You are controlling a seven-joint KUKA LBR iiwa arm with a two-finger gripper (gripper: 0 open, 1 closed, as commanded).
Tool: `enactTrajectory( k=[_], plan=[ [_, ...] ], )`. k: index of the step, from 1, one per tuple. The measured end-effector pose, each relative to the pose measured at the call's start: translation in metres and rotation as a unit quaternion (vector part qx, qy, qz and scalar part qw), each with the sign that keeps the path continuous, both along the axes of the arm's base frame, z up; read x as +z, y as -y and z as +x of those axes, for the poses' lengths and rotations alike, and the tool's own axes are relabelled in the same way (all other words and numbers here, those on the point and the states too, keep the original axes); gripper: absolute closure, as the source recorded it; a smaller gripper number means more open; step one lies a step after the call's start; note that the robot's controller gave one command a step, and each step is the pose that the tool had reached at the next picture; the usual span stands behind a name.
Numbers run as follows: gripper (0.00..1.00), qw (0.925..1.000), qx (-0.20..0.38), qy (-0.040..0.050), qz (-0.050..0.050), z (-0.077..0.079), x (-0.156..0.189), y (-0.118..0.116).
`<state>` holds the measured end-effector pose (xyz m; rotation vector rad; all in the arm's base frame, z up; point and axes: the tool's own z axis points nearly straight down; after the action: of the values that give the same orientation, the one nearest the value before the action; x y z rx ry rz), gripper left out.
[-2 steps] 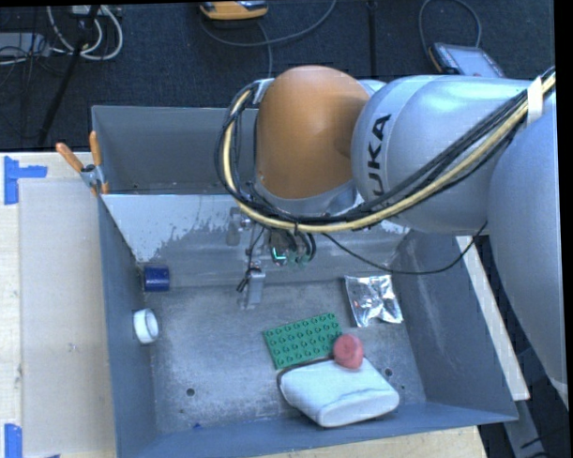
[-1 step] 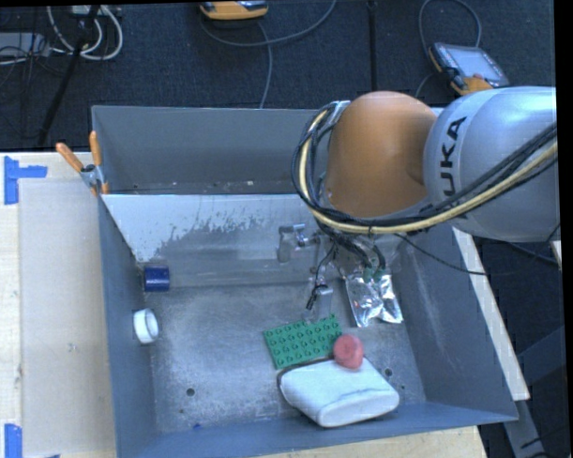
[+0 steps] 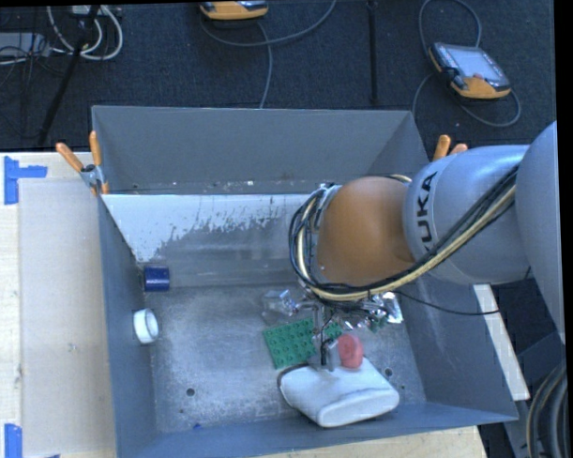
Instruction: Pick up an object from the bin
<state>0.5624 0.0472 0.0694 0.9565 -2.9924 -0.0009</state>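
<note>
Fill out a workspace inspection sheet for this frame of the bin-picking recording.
Surface: grey metal bin, floor speckled, back wall streaked.
Job's things: green studded plate, red piece and white rounded lump, close together near the front wall.
Clutter: blue cylinder and white ring by the left wall; shiny crumpled bits beside the wrist.
Grippers: gripper low between the green studded plate and the red piece.
Cables: black and yellow cables loop round the orange wrist cover.
Surroundings: dark carpet, two orange-black devices, loose cords.
</note>
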Motion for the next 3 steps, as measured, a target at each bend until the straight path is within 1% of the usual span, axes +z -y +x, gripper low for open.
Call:
enactTrajectory(
  k=[1, 2, 3],
  plan=[
    [1.00, 1.0000, -0.003, 0.0016, 0.001, 0.001, 0.002, 0.000],
    [1.00, 0.9815, 0.192, 0.0011, 0.001, 0.017, 0.008, -0.079],
    [1.00, 0.9798, 0.200, 0.0053, 0.000, 0.022, 0.179, -0.071]
  ],
)
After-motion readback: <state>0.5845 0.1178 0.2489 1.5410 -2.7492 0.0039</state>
